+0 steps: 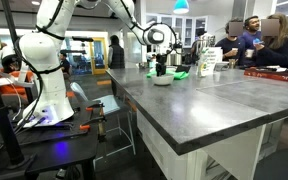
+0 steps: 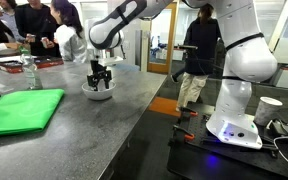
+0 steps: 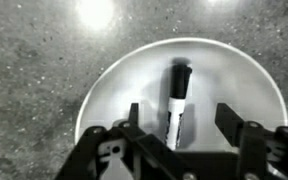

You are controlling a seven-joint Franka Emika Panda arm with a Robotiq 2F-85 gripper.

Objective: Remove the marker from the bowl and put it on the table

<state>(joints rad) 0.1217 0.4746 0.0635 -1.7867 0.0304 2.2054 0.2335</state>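
The pale bowl (image 3: 124,80) fills the wrist view and stands on the dark grey table (image 3: 24,60). The marker (image 3: 176,100), with a black cap and white barrel, lies inside the bowl. My gripper (image 3: 177,118) is open just above the bowl, its two fingers on either side of the marker and apart from it. In both exterior views the gripper (image 1: 162,66) (image 2: 100,76) hangs straight down into the bowl (image 1: 162,79) (image 2: 99,92) on the table (image 1: 214,105) (image 2: 94,130). The marker is hidden in those views.
A bright green cloth (image 2: 22,108) lies on the table near the bowl. A green object (image 1: 181,74) and cups (image 1: 205,66) stand beyond the bowl. Several people (image 1: 264,40) stand at the table's far end. The robot base (image 2: 234,125) stands on a low black stand.
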